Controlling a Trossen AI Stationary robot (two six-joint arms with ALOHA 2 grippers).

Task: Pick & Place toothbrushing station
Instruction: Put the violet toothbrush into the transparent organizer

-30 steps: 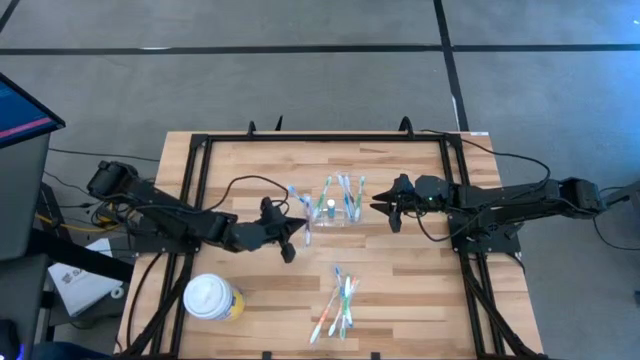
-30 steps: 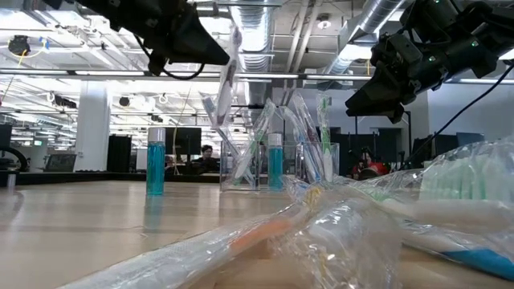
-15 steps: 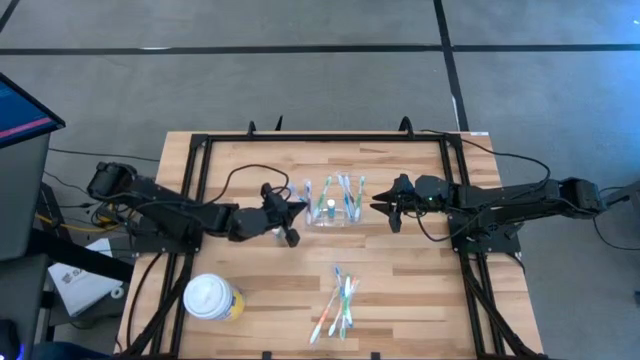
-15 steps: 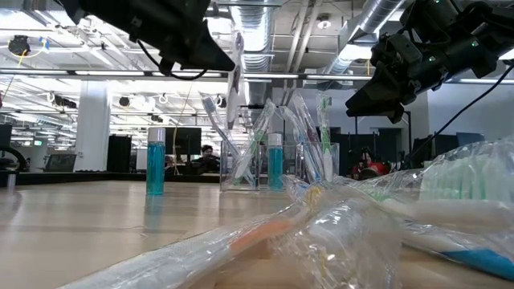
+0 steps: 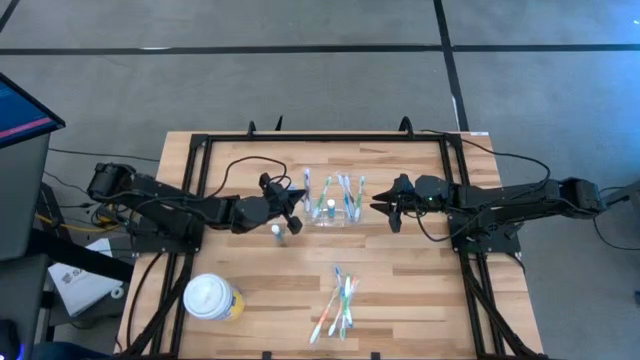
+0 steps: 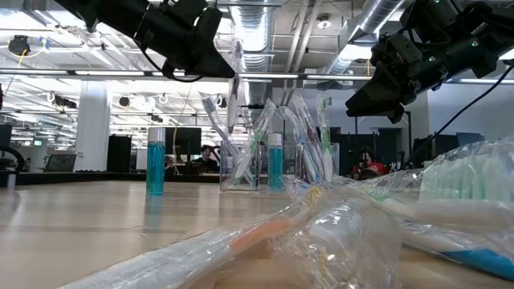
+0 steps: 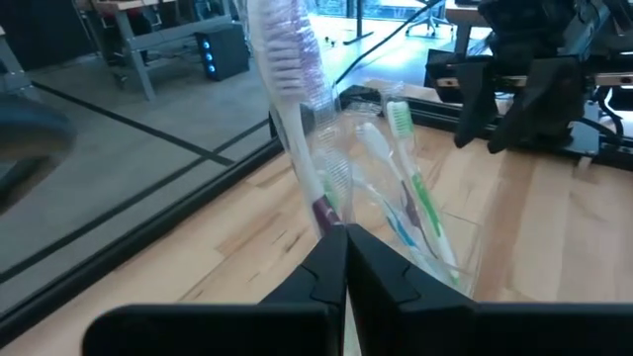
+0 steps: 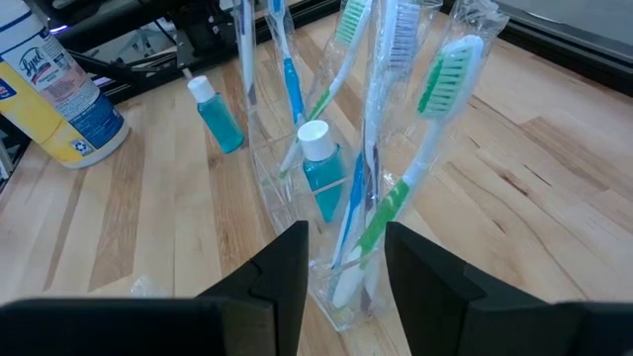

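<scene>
The toothbrushing station [image 5: 335,207], a clear oblong holder, stands mid-table with several wrapped toothbrushes and a small blue bottle [image 8: 318,170] upright in it. My left gripper [image 5: 293,212] is just left of the holder, shut on a wrapped toothbrush [image 7: 287,89] with white and purple bristles, head up. That toothbrush [image 6: 234,80] rises beside the holder's left end [image 6: 229,160]. My right gripper [image 5: 383,208] stands open at the holder's right end, its fingers [image 8: 287,262] short of the holder [image 8: 336,287] and touching nothing. My left gripper pinches the toothbrush's purple handle [image 7: 327,213], about midway along the brush, between its two shut fingers [image 7: 321,267]. The fingers come nearly level from the table's left and lie across the handle. The brush stands almost upright in its clear wrapper, head up; its lower end is hidden.
A second blue bottle [image 5: 277,233] stands on the table near my left gripper. A white-lidded yellow canister [image 5: 211,298] sits near the front left. Several loose wrapped toothbrushes [image 5: 338,300] lie near the front edge, filling the low view's foreground [image 6: 337,233]. A black frame [image 5: 200,200] borders the table.
My left gripper has carried the toothbrush toward the table's far edge and up to the holder's left end, rolling a little, staying shut. The blue bottle it stood over now shows on the table.
</scene>
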